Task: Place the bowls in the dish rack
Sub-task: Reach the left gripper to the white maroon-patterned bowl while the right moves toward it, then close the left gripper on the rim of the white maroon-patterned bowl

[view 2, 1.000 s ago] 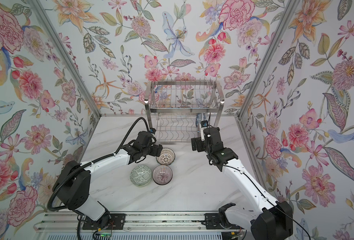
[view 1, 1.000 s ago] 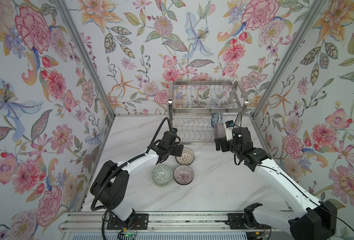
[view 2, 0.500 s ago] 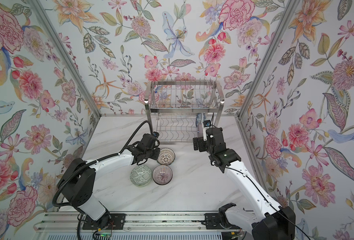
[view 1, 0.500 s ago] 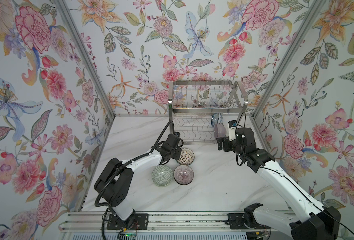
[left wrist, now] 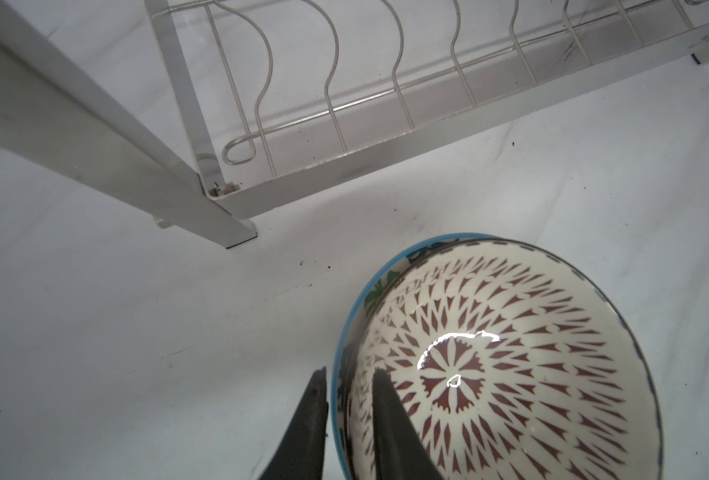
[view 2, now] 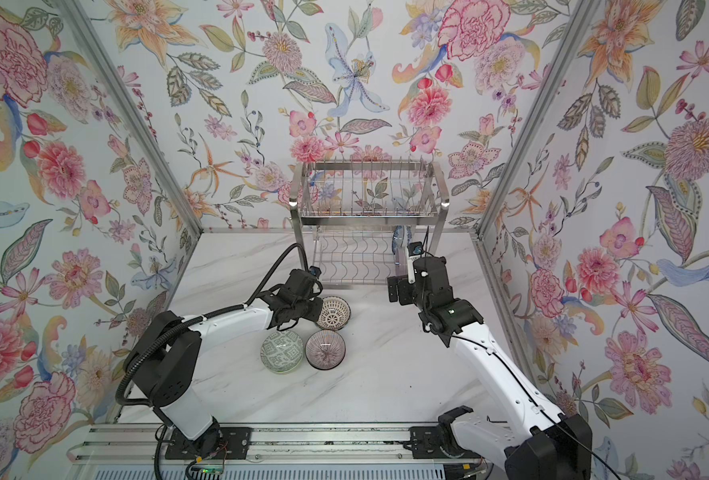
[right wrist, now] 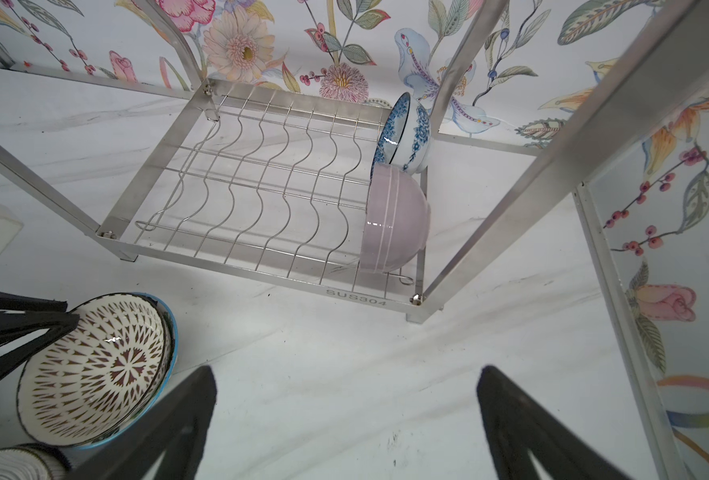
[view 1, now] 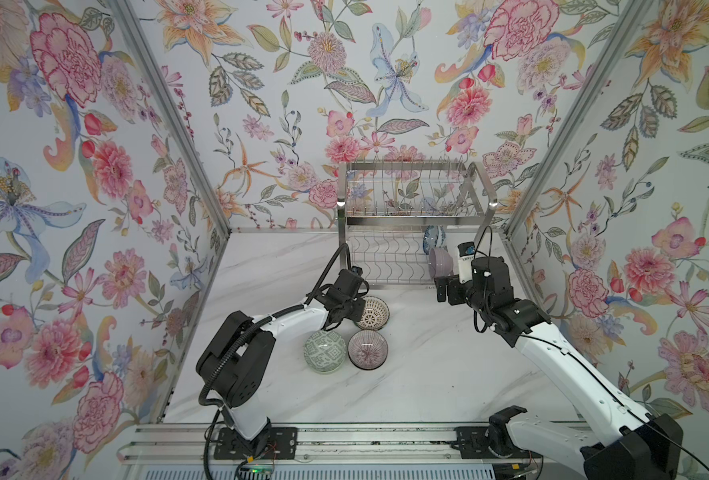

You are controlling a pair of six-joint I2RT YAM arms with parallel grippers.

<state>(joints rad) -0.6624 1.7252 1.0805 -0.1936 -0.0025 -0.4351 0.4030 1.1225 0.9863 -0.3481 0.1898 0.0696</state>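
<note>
Left wrist view shows the left claw (left wrist: 350,372) closing on the rim of the white lattice bowl (left wrist: 511,374), with one finger inside and one against its blue outer wall. The bowl is upright, low by the table (left wrist: 136,332), near the left front leg of the dish rack (left wrist: 344,174). I cannot tell whether it touches the marble. In both top views, the grey-green bowl (view 1: 323,351) and the purple-lined bowl (view 1: 367,349) stand upright side by side, just nearer the camera than the white lattice bowl. Further right, at the right end of the rack's lower shelf, the lilac bowl (right wrist: 394,220) stands on edge with the blue floral bowl (right wrist: 411,133) on edge behind it. The right claw (right wrist: 346,370) hangs empty over bare marble in front of the rack, its fingers wide apart.
</note>
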